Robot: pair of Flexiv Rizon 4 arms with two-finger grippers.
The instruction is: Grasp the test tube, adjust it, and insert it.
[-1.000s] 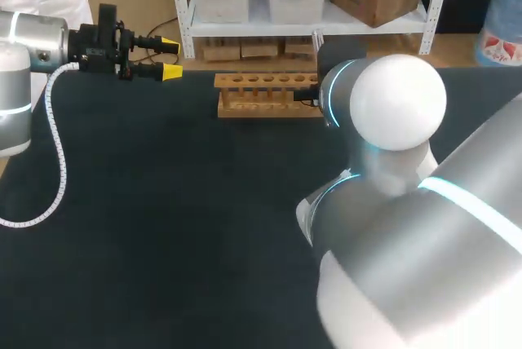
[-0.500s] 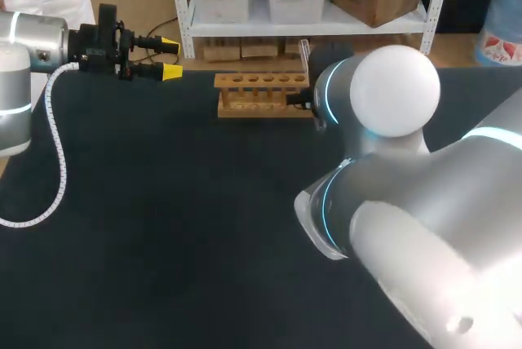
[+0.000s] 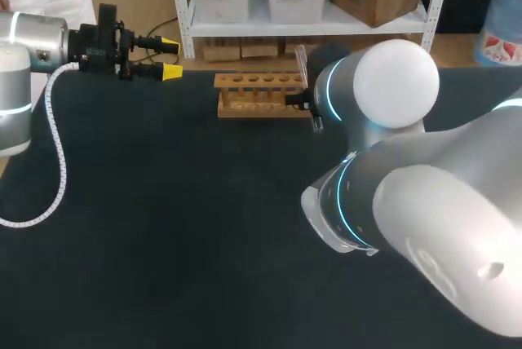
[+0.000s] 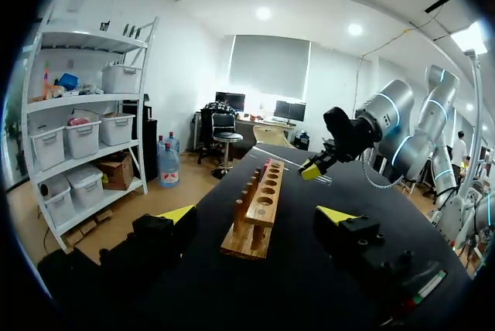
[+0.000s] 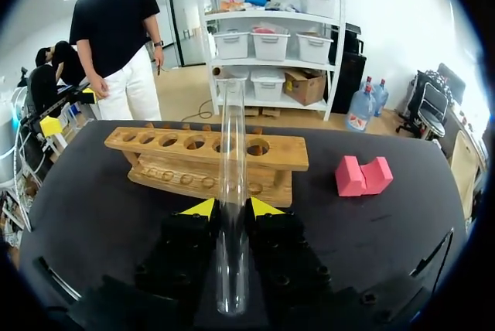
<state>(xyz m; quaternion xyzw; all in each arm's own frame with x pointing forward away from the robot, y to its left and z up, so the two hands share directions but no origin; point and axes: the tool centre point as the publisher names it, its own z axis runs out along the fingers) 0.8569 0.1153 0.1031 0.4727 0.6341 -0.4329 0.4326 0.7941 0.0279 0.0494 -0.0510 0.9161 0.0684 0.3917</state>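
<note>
Gripping the clear test tube (image 5: 232, 138), the right tool (image 5: 230, 208) faces a wooden rack (image 5: 178, 162).

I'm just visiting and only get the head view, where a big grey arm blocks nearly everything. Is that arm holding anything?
Observer: Yes. The right wrist view shows the right gripper shut on a clear test tube, gripped from both sides.
Operator: Where is it pointing?
Observer: Across the fingers, open end tilted up and closed end down, with the wooden rack ahead of the gripper. It is not yet in any hole.
Operator: Is anything else hidden behind the arm?
Observer: A pink block sits beside the rack's end.
</note>
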